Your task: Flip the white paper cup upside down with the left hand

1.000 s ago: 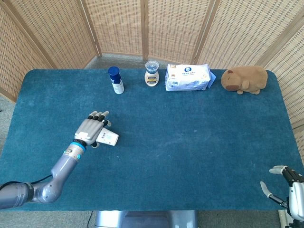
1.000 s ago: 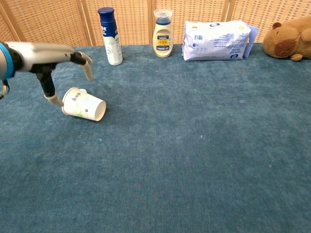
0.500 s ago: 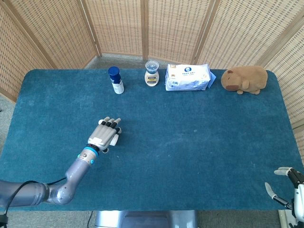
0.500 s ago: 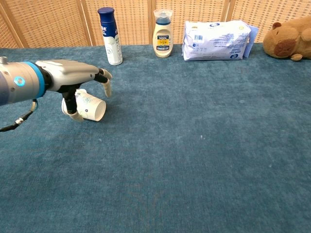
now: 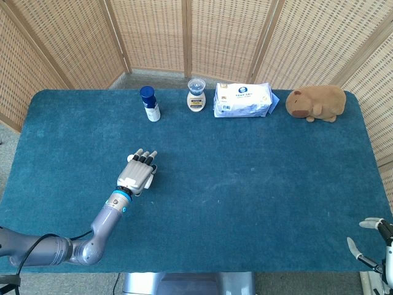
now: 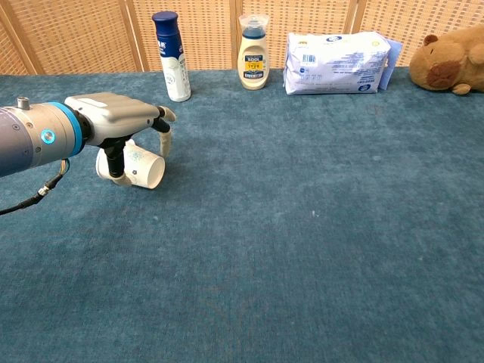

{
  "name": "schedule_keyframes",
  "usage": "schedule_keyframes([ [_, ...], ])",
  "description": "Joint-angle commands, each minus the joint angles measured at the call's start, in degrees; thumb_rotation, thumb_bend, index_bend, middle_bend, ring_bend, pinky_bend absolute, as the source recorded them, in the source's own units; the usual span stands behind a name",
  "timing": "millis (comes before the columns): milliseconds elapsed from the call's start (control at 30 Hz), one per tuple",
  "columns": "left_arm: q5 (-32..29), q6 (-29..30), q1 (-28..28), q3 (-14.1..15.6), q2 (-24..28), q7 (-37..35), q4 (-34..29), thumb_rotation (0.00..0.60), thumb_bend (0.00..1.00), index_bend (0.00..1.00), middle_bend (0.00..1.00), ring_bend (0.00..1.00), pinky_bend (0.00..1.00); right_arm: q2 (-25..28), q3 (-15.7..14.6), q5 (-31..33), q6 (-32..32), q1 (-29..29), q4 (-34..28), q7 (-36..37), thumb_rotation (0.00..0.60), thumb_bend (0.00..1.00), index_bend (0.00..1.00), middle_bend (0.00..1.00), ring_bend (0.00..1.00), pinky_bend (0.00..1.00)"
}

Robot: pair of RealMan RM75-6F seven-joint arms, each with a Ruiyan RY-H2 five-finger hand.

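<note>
The white paper cup [image 6: 139, 165] lies on its side on the blue table [image 6: 318, 227], base toward the table's middle, at the left part of the cloth. The left hand [image 6: 125, 125] arches over it, thumb down at the near side and fingers [image 6: 164, 138] curled over the far side (whether they actually touch the cup, I cannot tell). In the head view the hand [image 5: 138, 173] hides the cup. The right hand [image 5: 374, 246] sits at the lower right edge, fingers apart, holding nothing
</note>
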Motion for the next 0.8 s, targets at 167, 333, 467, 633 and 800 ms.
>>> schedule_keyframes([
  [167, -0.2, 0.9, 0.1, 0.4, -0.9, 1.6, 0.9, 0.6, 0.23, 0.49, 0.04, 0.0, 0.05, 0.1, 0.2, 0.2, 0.2, -0.2, 0.0, 0.1, 0.423, 0.32, 0.42, 0.37, 0.36, 0.37],
  [333, -0.4, 1.9, 0.3, 0.5, -1.1, 3.0, 1.5, 0.6, 0.23, 0.5, 0.04, 0.0, 0.05, 0.1, 0.1, 0.0, 0.2, -0.2, 0.0, 0.1, 0.422, 0.32, 0.42, 0.37, 0.36, 0.37],
  [467, -0.5, 2.0, 0.5, 0.5, -1.3, 3.3, 2.0, 0.6, 0.23, 0.5, 0.04, 0.0, 0.05, 0.0, 0.1, -0.1, 0.4, -0.4, -0.1, 0.1, 0.421, 0.32, 0.42, 0.37, 0.36, 0.37],
  [633, -1.0, 1.4, 1.6, -2.0, -0.3, -0.7, 0.2, 0.6, 0.23, 0.5, 0.04, 0.0, 0.05, 0.1, 0.1, -0.3, 0.5, -0.4, -0.2, 0.1, 0.425, 0.32, 0.42, 0.37, 0.36, 0.37],
  [800, -1.0, -0.6, 3.2, -6.0, 3.3, -8.4, -2.9, 0.6, 0.23, 0.5, 0.04, 0.0, 0.05, -0.2, 0.2, -0.4, 0.3, -0.2, 0.0, 0.2, 0.425, 0.32, 0.42, 0.37, 0.36, 0.37],
])
